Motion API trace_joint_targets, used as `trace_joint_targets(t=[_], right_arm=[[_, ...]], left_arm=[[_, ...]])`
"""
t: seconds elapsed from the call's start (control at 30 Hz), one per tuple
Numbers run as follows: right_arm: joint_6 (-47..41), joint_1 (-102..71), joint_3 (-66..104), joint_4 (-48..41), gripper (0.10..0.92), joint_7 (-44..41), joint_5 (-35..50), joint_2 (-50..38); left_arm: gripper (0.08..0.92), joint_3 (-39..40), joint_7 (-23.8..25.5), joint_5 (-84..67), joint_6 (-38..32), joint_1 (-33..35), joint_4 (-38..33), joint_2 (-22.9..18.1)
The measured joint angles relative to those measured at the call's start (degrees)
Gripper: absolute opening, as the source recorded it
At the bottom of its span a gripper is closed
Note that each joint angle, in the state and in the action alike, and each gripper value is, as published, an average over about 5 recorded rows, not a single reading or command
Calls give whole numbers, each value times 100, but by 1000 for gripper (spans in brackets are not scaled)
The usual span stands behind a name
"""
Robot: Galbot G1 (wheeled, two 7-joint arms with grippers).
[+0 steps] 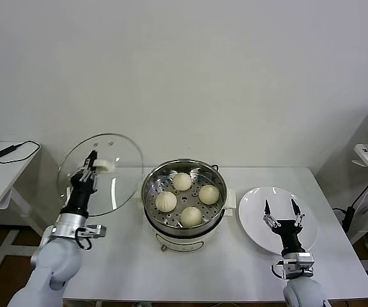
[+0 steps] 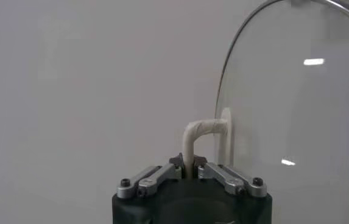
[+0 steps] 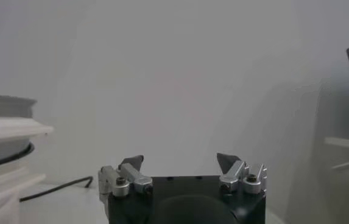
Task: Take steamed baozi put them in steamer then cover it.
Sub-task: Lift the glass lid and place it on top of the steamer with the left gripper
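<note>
1. The round, shiny stainless-steel steamer (image 1: 184, 199) stands on a cream-white base near the middle of the white tabletop (image 1: 235, 268), slightly toward its far edge. Its floor is a flat metal tray pierced with small holes, and its polished wall reflects the room.
2. Four small, round, smooth cream-white steamed baozi (image 1: 191, 216) sit apart on that perforated tray: one toward the far side, one toward the right, one toward the left and one toward the near side. Their skins look matte and unbroken.
3. The round clear glass cover (image 1: 117, 185), edged with a thin metal rim, is held off the tabletop above the left edge, tilted nearly on its side, just left of the steamer and not touching it. Light glints show on the glass in the left wrist view.
4. The left gripper (image 1: 89, 167) has its jaws closed narrowly on the cover's curved white handle (image 2: 200, 137), which rises from a white mount on the glass.
5. The right gripper (image 1: 282, 214) hovers over the flat, round, glossy white plate (image 1: 255, 224) lying near the right edge of the tabletop; its dark jaws are spread wide and hold nothing.
</note>
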Motion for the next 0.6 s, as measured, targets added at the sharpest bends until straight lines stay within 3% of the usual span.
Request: trace_joint_targets(t=[0.27, 0.6], right_arm=[[-60, 35, 7, -93, 823, 0, -66, 111], [-71, 66, 17, -237, 823, 0, -171, 238]], left_arm=[[197, 1111, 484, -1, 802, -436, -592, -193], [197, 2297, 1165, 512, 1508, -1073, -452, -612]])
